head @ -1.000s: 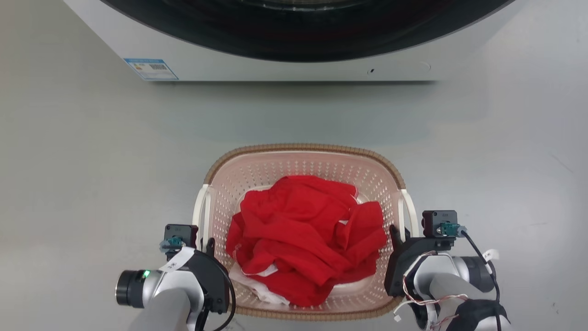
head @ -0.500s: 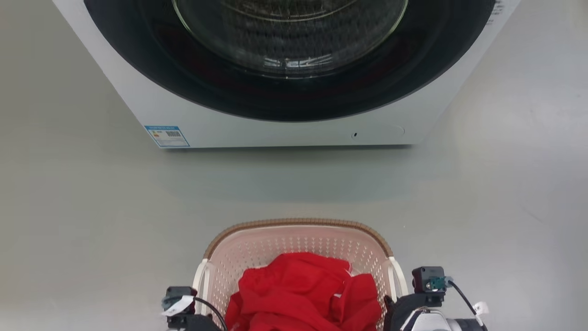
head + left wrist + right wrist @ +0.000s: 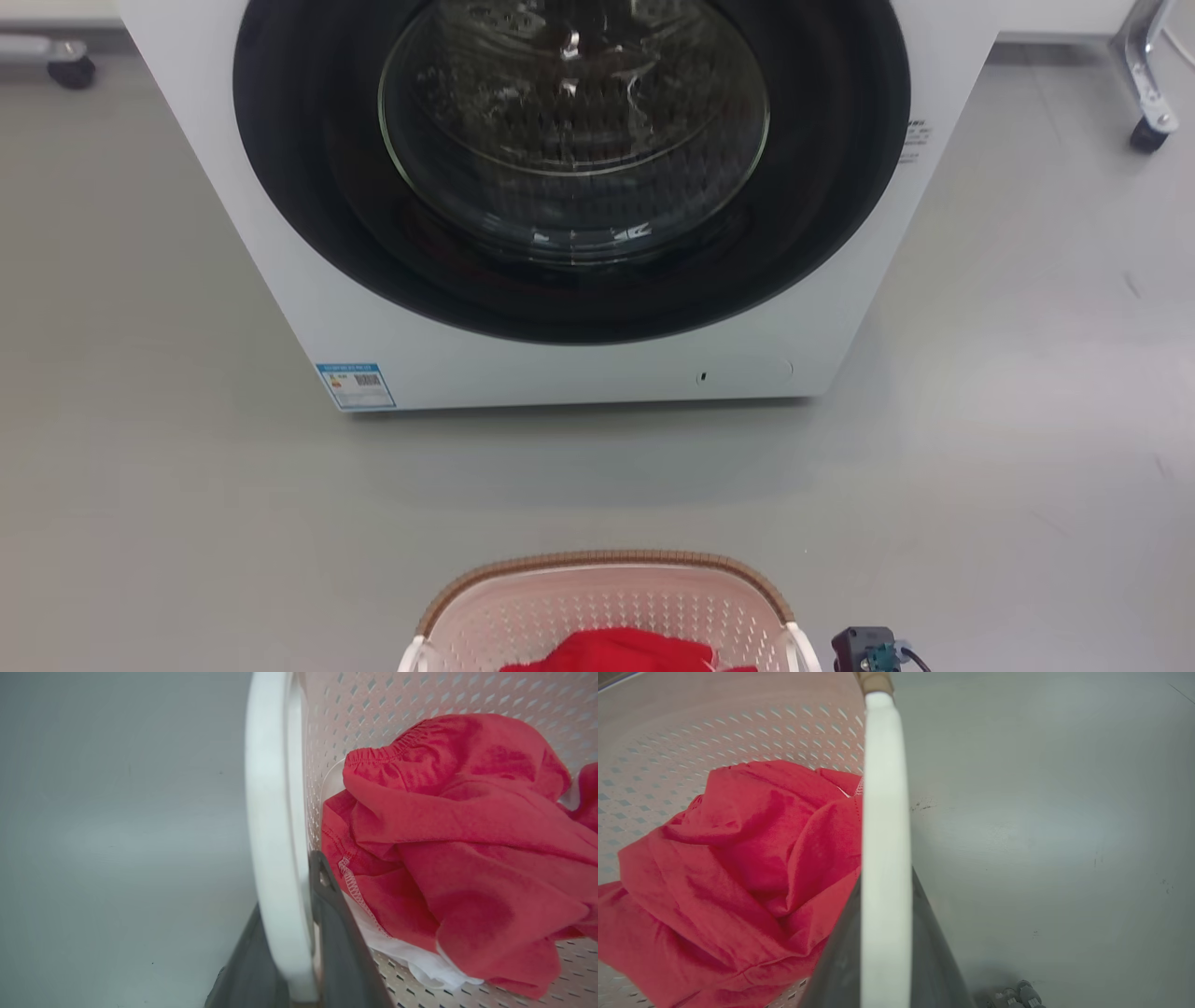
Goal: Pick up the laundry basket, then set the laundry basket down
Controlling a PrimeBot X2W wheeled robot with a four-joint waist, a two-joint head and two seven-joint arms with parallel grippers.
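Observation:
The laundry basket, pale pink with a brown woven-look rim, shows at the bottom edge of the head view with red clothes in it. In the left wrist view my left gripper is shut on the basket's white side handle, one dark finger on each side. My right gripper is likewise shut on the other white handle. The red clothes lie over a white cloth against the perforated wall. Whether the basket touches the floor I cannot tell.
A white front-loading washing machine with a dark round glass door stands ahead of the basket across a strip of grey floor. Castors of other equipment sit at the far left and far right.
The head camera has tilted upward: more of the washer's door has come into the picture and the basket has slid to the bottom edge. Both arms are now almost wholly out of the picture below that edge.

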